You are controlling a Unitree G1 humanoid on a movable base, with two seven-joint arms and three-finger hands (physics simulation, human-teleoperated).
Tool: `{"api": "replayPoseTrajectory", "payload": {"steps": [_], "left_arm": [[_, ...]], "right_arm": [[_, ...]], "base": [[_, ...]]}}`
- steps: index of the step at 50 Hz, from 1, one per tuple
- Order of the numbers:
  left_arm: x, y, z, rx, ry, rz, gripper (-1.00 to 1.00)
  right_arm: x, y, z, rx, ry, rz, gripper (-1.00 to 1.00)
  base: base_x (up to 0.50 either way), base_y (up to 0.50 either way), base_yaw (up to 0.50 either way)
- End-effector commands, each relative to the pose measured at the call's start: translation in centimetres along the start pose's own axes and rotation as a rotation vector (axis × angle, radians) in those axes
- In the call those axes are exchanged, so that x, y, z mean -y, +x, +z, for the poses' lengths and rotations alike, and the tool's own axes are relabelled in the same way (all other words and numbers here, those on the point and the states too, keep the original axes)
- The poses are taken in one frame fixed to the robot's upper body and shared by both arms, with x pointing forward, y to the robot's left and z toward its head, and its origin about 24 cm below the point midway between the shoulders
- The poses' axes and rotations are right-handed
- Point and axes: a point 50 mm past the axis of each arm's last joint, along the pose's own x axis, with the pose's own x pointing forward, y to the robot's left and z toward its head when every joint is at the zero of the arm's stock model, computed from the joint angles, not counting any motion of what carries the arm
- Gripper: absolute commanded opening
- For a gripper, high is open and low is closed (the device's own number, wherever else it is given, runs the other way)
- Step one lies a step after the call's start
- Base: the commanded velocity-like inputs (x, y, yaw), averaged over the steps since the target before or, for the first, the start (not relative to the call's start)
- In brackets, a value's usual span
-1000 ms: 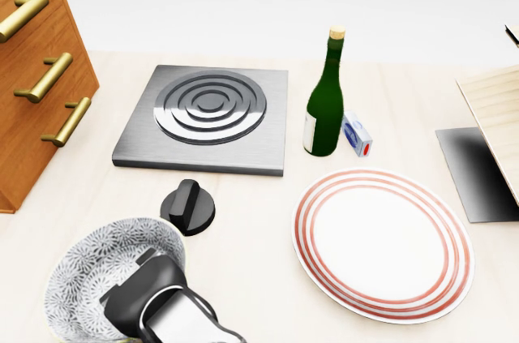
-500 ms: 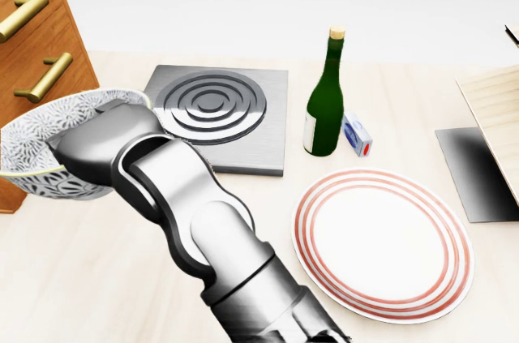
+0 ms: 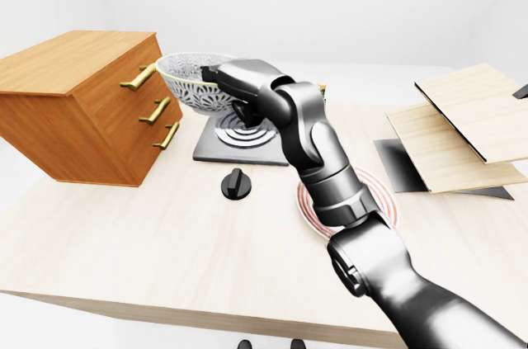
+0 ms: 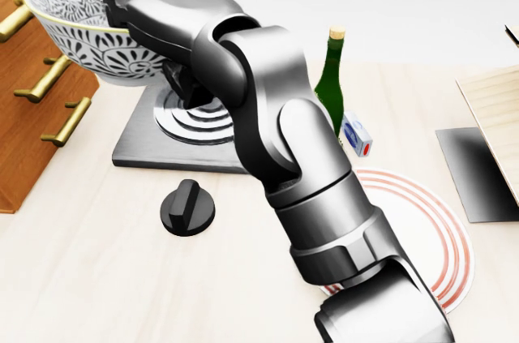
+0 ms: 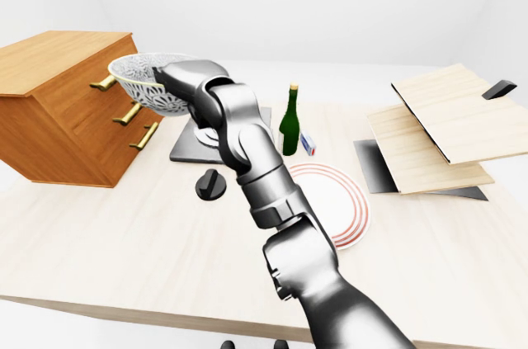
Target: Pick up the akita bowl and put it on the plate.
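The akita bowl (image 4: 73, 19), white with a dark flower pattern and a yellow rim, hangs in the air at the head view's upper left, above the left side of the hob. My right hand (image 4: 150, 31) is shut on its right rim, thumb side inside and fingers underneath. The bowl stays roughly level. The white plate with red rings (image 5: 342, 200) lies on the table to the right, well apart from the bowl. In the head view my forearm hides most of the plate (image 4: 444, 254). My left hand is not in view.
A grey hob (image 4: 150, 144) and a black knob (image 4: 188, 207) lie under and below the bowl. A wooden drawer cabinet (image 4: 28, 108) stands just left of it. A green bottle (image 5: 289, 122) and a small box (image 4: 357, 134) stand above the plate. Wooden boards (image 5: 445, 126) lie at the right.
The hand has lifted the bowl off the table at the lower left and carried it up to the top left. The arm now stretches across the plate.
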Motion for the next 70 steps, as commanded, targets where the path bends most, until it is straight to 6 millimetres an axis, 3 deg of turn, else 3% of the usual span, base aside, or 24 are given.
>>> {"api": "replayPoseTrajectory", "payload": {"steps": [1,17,22,32,39,44,49,57,65,70], "left_arm": [[-0.1,0.2,0.0,0.005,0.004,0.000,1.00],[0.0,0.1,-0.1,0.008,0.004,-0.002,1.00],[0.0,0.1,-0.2,0.006,0.006,0.000,1.00],[0.0,0.1,-0.2,0.011,0.006,0.003,1.00],[0.0,0.1,-0.1,0.011,0.009,0.000,1.00],[0.0,0.0,-0.2,0.012,0.010,0.002,1.00],[0.2,-0.1,0.0,0.011,0.009,-0.008,1.00],[0.2,0.0,0.0,0.009,0.011,-0.011,1.00],[0.3,-0.1,0.2,0.008,0.010,-0.017,1.00],[0.4,-0.2,0.1,0.006,0.009,-0.017,1.00]], "right_arm": [[-0.8,-4.5,-2.9,-0.073,-0.017,-0.152,-1.00],[-1.1,-12.1,-0.7,-0.076,-0.052,-0.432,-1.00],[-3.1,-15.0,-1.1,-0.134,-0.049,-0.444,-1.00],[-4.9,-20.3,-0.8,-0.202,-0.060,-0.484,-1.00],[-5.9,-23.3,-2.5,-0.322,-0.073,-0.452,-1.00],[-6.5,-24.4,-3.4,-0.372,-0.084,-0.435,-1.00],[-7.6,-26.5,-5.4,-0.508,0.028,-0.433,-1.00],[-7.2,-27.6,-6.3,-0.556,-0.016,-0.442,-1.00],[-7.2,-26.9,-6.7,-0.534,-0.121,-0.358,-1.00],[-8.7,-26.7,-7.1,-0.550,-0.087,-0.271,-1.00]], "base": [[0.00,0.00,0.00],[0.00,0.00,0.00],[0.00,0.00,0.00],[0.00,0.00,0.00],[0.00,0.00,0.00],[0.00,0.00,0.00],[0.00,0.00,0.00],[0.00,0.00,0.00],[0.00,0.00,0.00],[0.00,0.00,0.00]]}}
